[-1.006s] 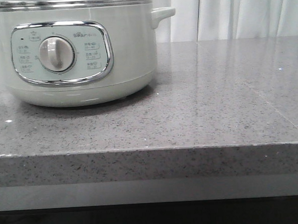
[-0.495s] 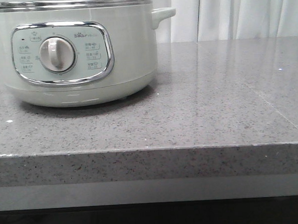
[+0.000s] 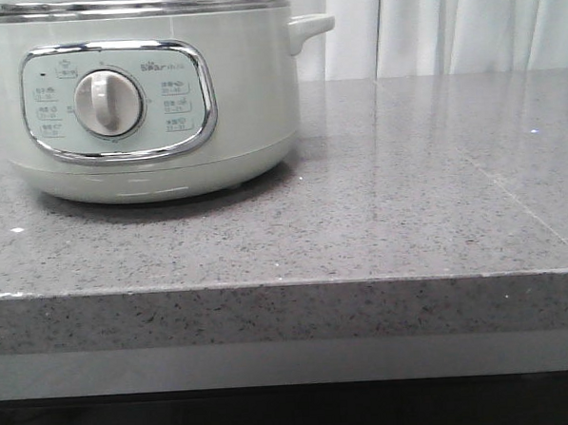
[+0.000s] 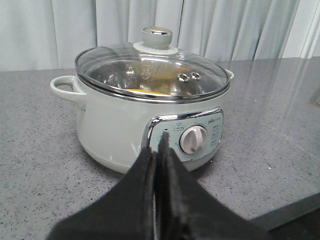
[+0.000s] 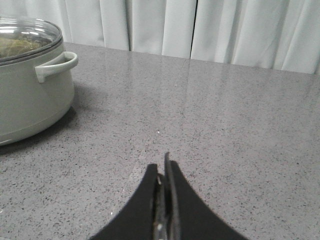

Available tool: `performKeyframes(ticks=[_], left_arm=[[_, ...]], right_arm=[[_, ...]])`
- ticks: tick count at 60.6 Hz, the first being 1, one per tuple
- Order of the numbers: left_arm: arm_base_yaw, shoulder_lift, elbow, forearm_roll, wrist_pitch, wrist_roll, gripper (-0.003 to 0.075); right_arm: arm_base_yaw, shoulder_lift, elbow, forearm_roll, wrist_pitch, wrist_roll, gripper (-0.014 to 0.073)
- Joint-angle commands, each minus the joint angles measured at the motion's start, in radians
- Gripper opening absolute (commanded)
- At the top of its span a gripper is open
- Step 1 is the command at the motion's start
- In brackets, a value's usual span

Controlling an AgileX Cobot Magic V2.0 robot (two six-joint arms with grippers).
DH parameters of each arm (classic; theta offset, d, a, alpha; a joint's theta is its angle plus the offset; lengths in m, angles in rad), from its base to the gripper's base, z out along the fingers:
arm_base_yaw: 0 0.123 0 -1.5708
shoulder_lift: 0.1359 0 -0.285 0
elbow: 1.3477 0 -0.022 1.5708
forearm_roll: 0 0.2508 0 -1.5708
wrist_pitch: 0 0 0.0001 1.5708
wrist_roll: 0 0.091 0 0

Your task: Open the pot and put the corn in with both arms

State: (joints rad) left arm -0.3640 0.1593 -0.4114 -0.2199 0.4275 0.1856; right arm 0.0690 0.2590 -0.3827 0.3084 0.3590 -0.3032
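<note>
A speckled grey stone counter [image 3: 408, 215] carries the lidded pot [image 3: 145, 105].

The front view sits low and close at the surface [image 3: 380, 217] edge; both wrist views share the pot [image 4: 120, 125].

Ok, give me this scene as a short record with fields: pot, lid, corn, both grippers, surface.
pot: electric cooker, on the counter's left part in the front view
lid: glass lid on, knob on top
corn: no cob on the counter; something yellowish shows through the lid
left gripper: shut, empty, facing the pot
right gripper: shut, empty, over bare counter
surface: grey speckled stone counter
</note>
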Motion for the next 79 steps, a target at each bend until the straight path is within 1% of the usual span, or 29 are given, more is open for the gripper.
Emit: performKeyframes(ticks=[1, 19, 23, 28, 32, 36, 41, 50, 57, 66, 73, 79], left_arm=[[-0.004, 0.011, -0.027, -0.014, -0.085, -0.002, -0.0018], [-0.004, 0.011, -0.027, -0.014, -0.085, -0.002, -0.0018], [-0.004, 0.011, -0.015, -0.008, -0.104, -0.002, -0.0018], [-0.002, 0.008, 0.014, 0.047, -0.139, -0.016, -0.0018], [0.008, -0.009, 0.046, 0.109, -0.170, -0.059, -0.0018], [0.031, -0.034, 0.082, 0.166, -0.188, -0.127, -0.0018], [0.078, -0.084, 0.132, 0.195, -0.188, -0.186, -0.0018], [0.198, -0.187, 0.236, 0.191, -0.188, -0.186, -0.0018], [0.282, -0.188, 0.297, 0.189, -0.195, -0.186, -0.0018], [0.337, -0.188, 0.364, 0.170, -0.223, -0.186, -0.0018], [0.367, -0.188, 0.417, 0.155, -0.274, -0.186, -0.0018], [0.380, -0.188, 0.418, 0.144, -0.278, -0.186, -0.0018]], right_arm=[[-0.005, 0.007, -0.025, 0.009, -0.084, -0.010, -0.0048], [-0.005, 0.007, -0.025, 0.009, -0.084, -0.010, -0.0048], [-0.005, 0.007, -0.025, 0.009, -0.084, -0.010, -0.0048], [-0.005, 0.007, -0.025, 0.009, -0.084, -0.010, -0.0048], [-0.005, 0.007, -0.025, 0.009, -0.084, -0.010, -0.0048], [-0.005, 0.007, -0.025, 0.009, -0.084, -0.010, -0.0048], [-0.005, 0.007, -0.025, 0.009, -0.084, -0.010, -0.0048], [-0.005, 0.007, -0.025, 0.009, -0.084, -0.010, -0.0048], [-0.005, 0.007, -0.025, 0.009, -0.084, -0.010, -0.0048], [-0.005, 0.007, -0.025, 0.009, -0.084, -0.010, -0.0048], [-0.005, 0.007, -0.025, 0.009, -0.084, -0.010, -0.0048], [-0.005, 0.007, -0.025, 0.009, -0.083, -0.010, -0.0048]])
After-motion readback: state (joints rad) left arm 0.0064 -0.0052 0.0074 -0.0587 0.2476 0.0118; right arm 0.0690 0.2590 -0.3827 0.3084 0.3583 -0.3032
